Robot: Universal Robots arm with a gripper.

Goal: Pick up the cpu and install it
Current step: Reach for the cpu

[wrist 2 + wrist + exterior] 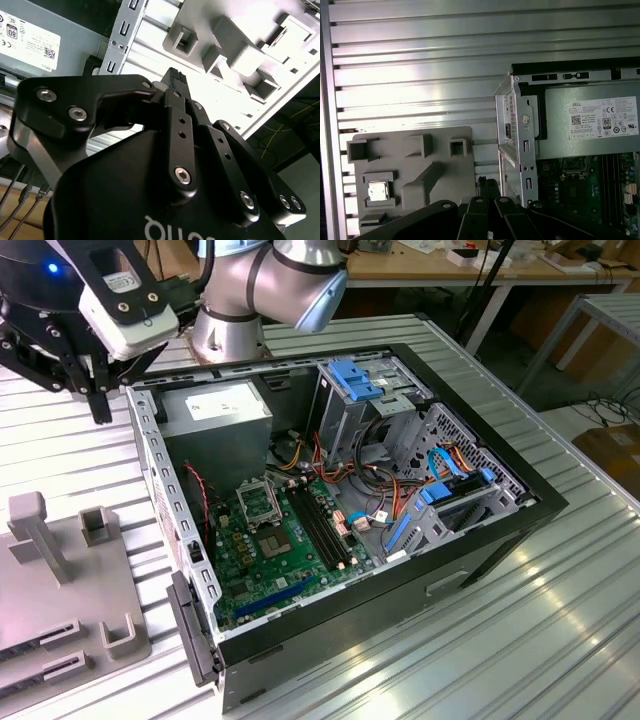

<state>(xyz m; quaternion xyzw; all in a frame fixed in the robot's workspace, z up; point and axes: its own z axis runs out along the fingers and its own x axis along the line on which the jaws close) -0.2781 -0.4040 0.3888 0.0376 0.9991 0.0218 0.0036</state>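
Fingers [176, 125] of the gripper [172, 76] are pressed together, and nothing is held between them. In the exterior view the gripper hangs in the air outside the computer case [520, 505], just past the case's wall on the exterior view's left, above the silver table [560, 640]. Next comes the grey holder [440, 145], which lies flat on the table beside the case but does not touch it. The cpu [377, 191] rests in a square pocket of this holder, on the holder's side far from the case. It is a small flat square with a shiny silver top, and it lies apart from the gripper. Then comes the case itself, a black box lying on its side with the cover off. Just inside the case wall nearest the gripper sits the grey power box [215, 405] with a white label. Deeper in the case, on its floor, lies the green board [290, 560]. A square socket [258, 502] sits on the board near the power box, and long black slots [325, 530] run next to it. At the far side of the case are blue plastic parts [355, 380] and bundles of coloured wires [395, 502]. Behind the case stands the thick silver arm [270, 290] of the robot.
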